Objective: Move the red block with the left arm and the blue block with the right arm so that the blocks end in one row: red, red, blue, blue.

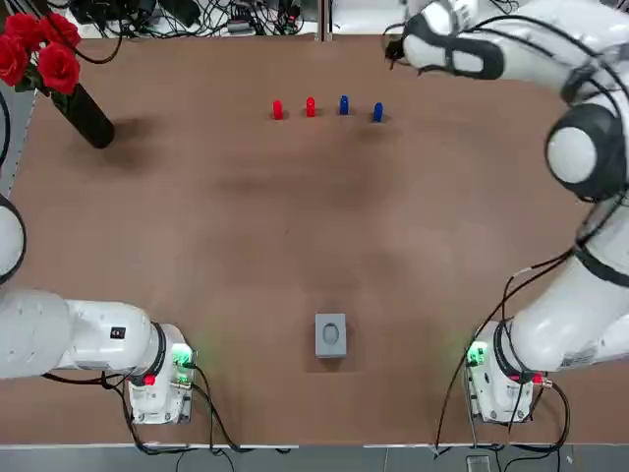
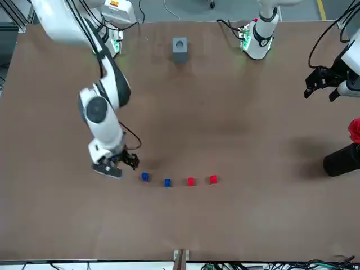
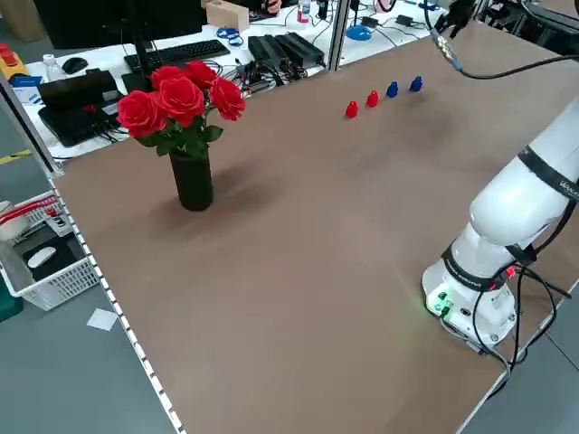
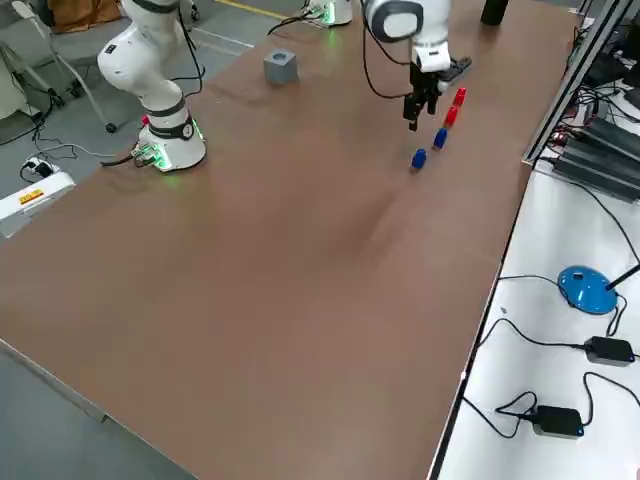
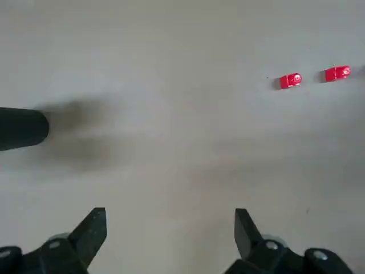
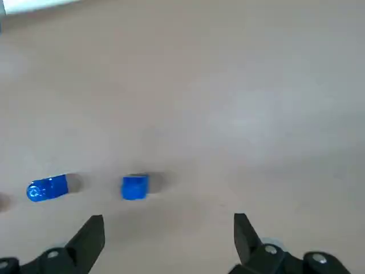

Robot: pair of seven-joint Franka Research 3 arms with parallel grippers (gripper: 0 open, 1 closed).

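Already red blocks (image 1: 311, 106) and blue blocks (image 1: 344, 104) form one row; right gripper (image 6: 168, 225), fingers spread, hovers nearby; left gripper (image 5: 170, 222), also spread, well apart.

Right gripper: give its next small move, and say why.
Probably lift straight up and withdraw: the right gripper is open and empty near the outer blue block, and the row already reads red, red, blue, blue.
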